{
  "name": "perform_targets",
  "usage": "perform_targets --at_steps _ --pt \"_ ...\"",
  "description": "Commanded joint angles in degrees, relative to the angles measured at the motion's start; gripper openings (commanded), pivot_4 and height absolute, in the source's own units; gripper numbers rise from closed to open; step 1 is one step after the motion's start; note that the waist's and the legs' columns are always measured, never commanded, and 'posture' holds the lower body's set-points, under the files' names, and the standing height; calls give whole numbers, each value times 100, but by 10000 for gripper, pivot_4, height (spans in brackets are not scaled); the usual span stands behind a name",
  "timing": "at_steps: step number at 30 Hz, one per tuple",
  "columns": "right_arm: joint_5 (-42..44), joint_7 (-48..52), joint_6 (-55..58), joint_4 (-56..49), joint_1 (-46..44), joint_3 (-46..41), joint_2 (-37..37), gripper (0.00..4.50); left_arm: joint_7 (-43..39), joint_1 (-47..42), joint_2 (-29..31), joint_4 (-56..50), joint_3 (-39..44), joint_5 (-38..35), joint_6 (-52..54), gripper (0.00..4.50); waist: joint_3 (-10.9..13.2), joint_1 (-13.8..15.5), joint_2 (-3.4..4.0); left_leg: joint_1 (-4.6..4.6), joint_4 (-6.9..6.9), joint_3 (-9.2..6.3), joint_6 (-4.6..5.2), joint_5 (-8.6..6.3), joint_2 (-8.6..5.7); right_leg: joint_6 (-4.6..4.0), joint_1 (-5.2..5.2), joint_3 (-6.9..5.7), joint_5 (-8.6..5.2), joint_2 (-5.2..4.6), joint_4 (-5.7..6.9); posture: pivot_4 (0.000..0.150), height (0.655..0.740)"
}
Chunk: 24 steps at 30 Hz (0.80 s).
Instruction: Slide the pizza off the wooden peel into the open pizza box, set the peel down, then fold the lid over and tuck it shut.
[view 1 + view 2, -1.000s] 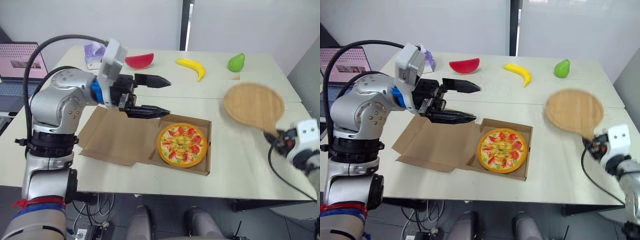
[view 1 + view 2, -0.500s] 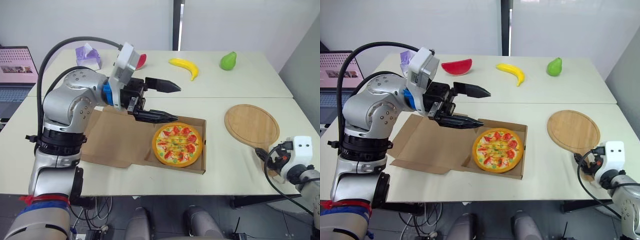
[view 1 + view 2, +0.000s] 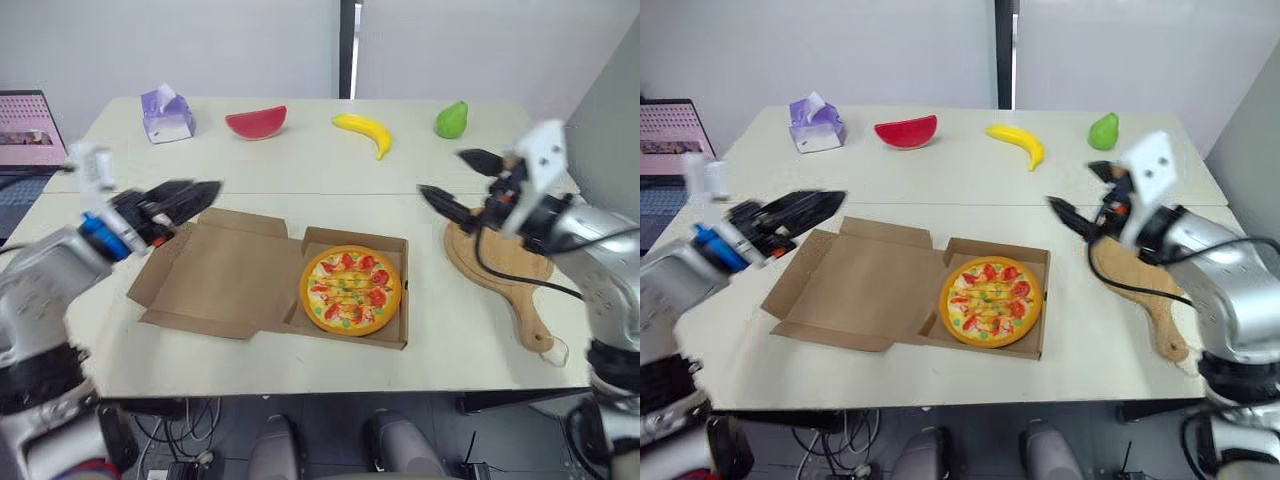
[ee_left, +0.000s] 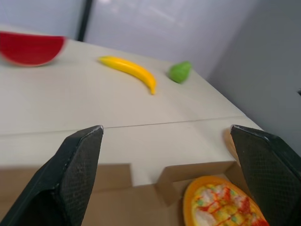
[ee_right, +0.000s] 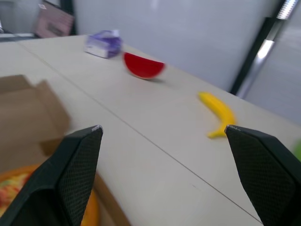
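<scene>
The left claw (image 3: 192, 196) is hard to trace in the head views; its wrist view shows the fingers spread wide and empty, well above the bench (image 3: 300, 180) just beside the flat-lying lid (image 3: 215, 272). The right forearm hides part of the peel (image 3: 505, 268), which lies on the bench. The right claw (image 3: 460, 183) hangs released above the peel's edge, pointing toward the box (image 3: 404, 300), where the pizza (image 3: 350, 290) sits
</scene>
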Motion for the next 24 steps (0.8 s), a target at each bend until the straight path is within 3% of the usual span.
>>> perform_targets --at_steps 1,6,10,13,19,24 --pt "34 591 -233 23 -454 682 86 44613 595 1015 -138 -601 1167 -619 686 45000 2 10 -13 0 1 2 -1 0 -3 -1 1 -4 0 -8 0 1500 7400" --pt "200 963 -250 327 -988 1231 622 44613 1349 2258 -561 -834 2528 -1917 1108 45000 5 110 -72 -1 1 -5 -6 -2 -6 -3 2 -25 0 -30 2 1500 7400" --pt "90 980 -343 444 -1074 1362 873 44613 1621 3291 -797 -840 2929 -2710 1063 45000 -14 144 -102 2 4 -8 -7 -2 -7 -9 5 -31 -3 -57 1 1500 7400" --pt "46 983 -420 442 -1048 1409 946 44613 1580 3773 -1048 -829 2569 -2615 754 45000 -13 155 -100 2 2 -5 -7 -2 -8 -14 4 -28 -6 -68 0 1500 7400" --pt "19 866 -308 237 -1056 1476 1026 44613 1871 3465 -1241 -674 1722 -2596 121 45000 -18 228 -108 5 2 -9 -9 -2 -4 -51 2 -27 -24 -58 1 1500 7400" --pt "19 815 -188 102 -1011 1440 976 44613 2043 3272 -1299 -554 1166 -2522 -282 45000 -17 221 -107 5 -3 8 -12 -4 -5 -29 1 -25 -13 -56 0 1500 7400"
